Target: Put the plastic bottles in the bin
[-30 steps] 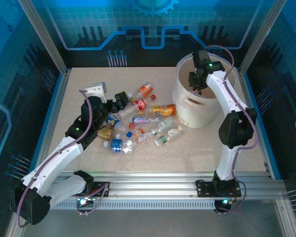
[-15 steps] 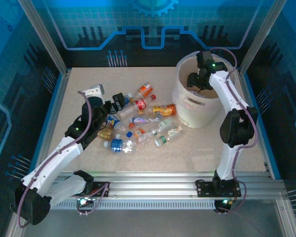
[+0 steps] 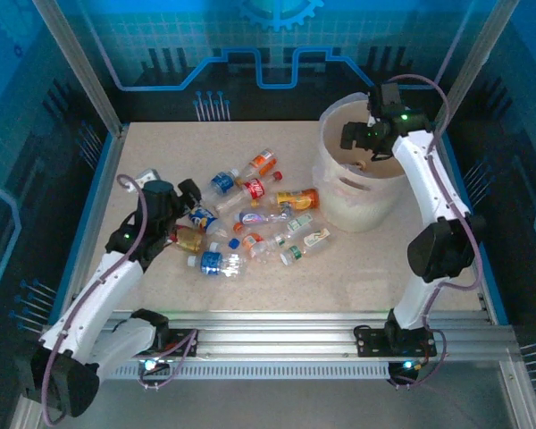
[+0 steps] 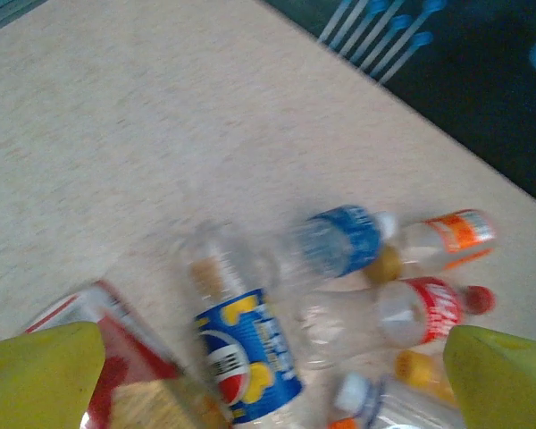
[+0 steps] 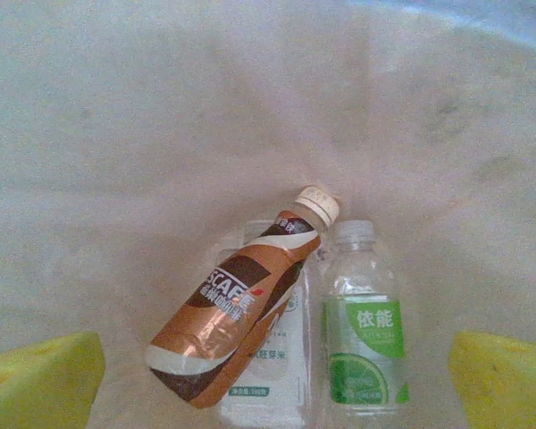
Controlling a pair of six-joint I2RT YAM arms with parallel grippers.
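Observation:
Several plastic bottles lie in a heap mid-table. My left gripper hovers at the heap's left edge, open and holding nothing. In the left wrist view its yellow fingertips frame a blue Pepsi-label bottle, with a blue-label bottle, an orange-label bottle and a red-label bottle beyond. The bin stands at the far right. My right gripper hangs open over its mouth. Inside lie a brown coffee bottle, a green-label bottle and a white-label bottle.
A flattened red-and-white labelled bottle lies by my left finger. Bare table stretches in front of the bin and along the far left. Blue panels and metal posts wall in the table.
My left gripper has drawn back leftward and nearer, out of the heap. My right gripper has shifted up and toward the far right over the bin.

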